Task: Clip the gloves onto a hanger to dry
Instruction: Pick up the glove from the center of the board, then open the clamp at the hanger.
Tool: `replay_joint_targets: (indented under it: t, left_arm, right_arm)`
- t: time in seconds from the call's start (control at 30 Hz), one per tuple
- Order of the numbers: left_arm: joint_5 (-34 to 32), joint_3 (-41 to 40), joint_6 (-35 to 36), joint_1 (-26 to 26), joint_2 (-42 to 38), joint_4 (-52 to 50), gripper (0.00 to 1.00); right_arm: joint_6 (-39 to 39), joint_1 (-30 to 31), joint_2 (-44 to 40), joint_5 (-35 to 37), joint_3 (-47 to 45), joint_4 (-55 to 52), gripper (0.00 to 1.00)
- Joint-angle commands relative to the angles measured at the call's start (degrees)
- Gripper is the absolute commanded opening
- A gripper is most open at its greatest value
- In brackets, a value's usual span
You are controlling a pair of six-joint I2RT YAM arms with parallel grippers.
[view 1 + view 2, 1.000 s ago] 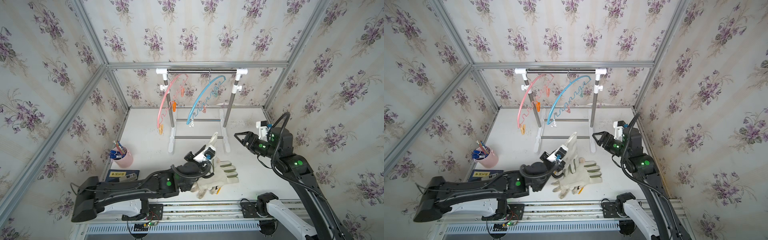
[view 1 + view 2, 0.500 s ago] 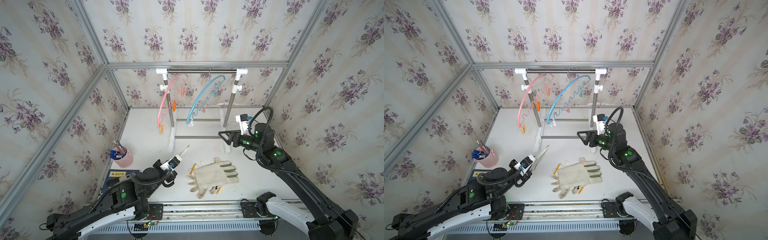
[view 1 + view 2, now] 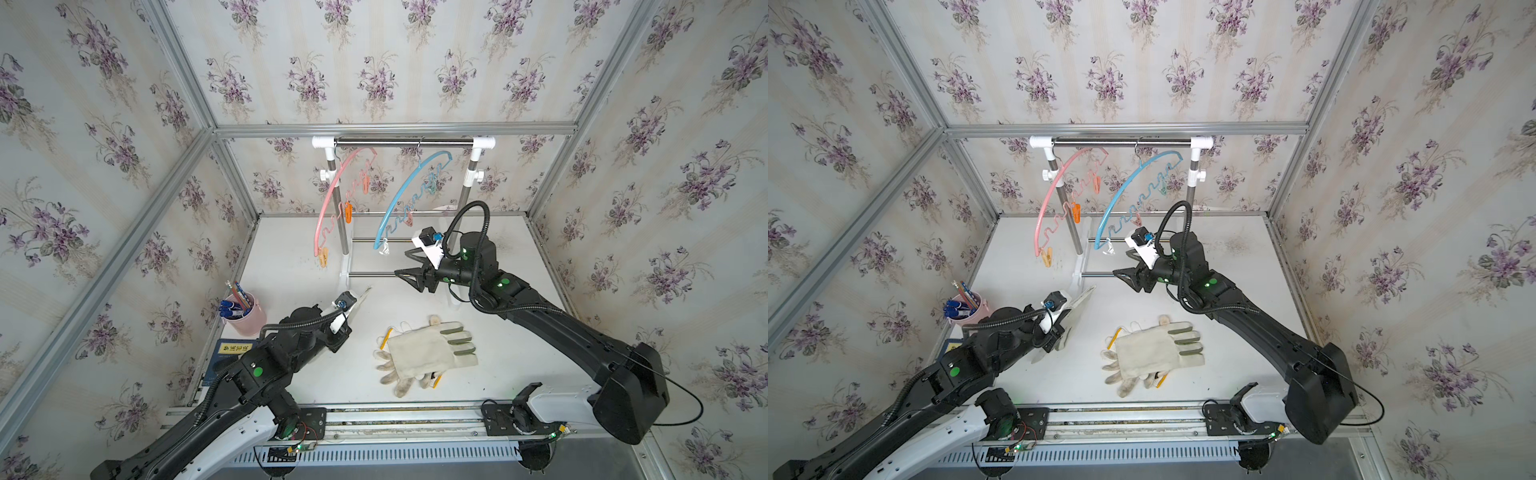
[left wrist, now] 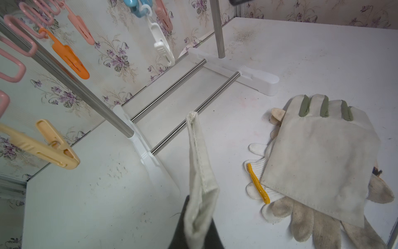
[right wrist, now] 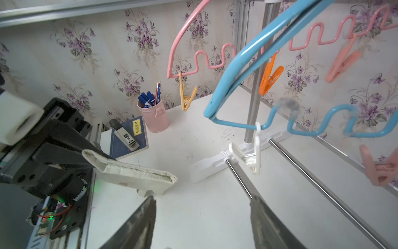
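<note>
L has glove, R ready at clip.
Nearest me: rest of gloves (image 3: 428, 353) piled on table (image 3: 498, 386), untouched. L gripper (image 4: 195, 226) pinches one canvas glove (image 4: 199, 163), cuff edge jutting free. Beyond, R gripper (image 5: 202, 200) spread wide, empty, facing white clip (image 5: 255, 155) on blue hanger (image 3: 409, 183). My plan: R squeezes clip's tail open first, L feeds cuff deep between its halves w/o snagging hanger, R lets go, then L.

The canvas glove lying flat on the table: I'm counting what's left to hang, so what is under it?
Under the canvas glove lie knit gloves: white and dirty-cream fingers and a yellow cuff edge stick out. Their number is hidden by the canvas.
</note>
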Motion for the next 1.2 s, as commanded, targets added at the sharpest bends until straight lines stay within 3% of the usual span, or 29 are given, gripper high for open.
replay_joint_targets:
  t: [0.0,0.13,0.4,0.9,1.17]
  left_arm:
    - [10.2,1.3,-0.9,3.7,1.4,1.9,0.00]
    - [14.8,2.8,-0.4,6.9,3.8,2.1,0.00]
    - [15.3,2.8,0.2,7.6,4.3,3.0,0.00]
    - [14.6,1.0,0.0,7.8,3.0,3.3,0.00]
    - [14.0,0.7,-0.2,7.8,3.2,3.3,0.00]
  right_arm:
    - [-6.8,0.0,2.9,0.4,1.4,5.5,0.72]
    - [-9.3,0.0,8.0,0.0,5.6,5.4,0.73]
    - [-10.7,0.0,15.4,-2.0,11.7,5.0,0.72]
    - [-10.7,0.3,19.0,1.3,13.0,9.0,0.72]
    - [-10.5,0.3,19.8,0.9,13.3,10.4,0.66]
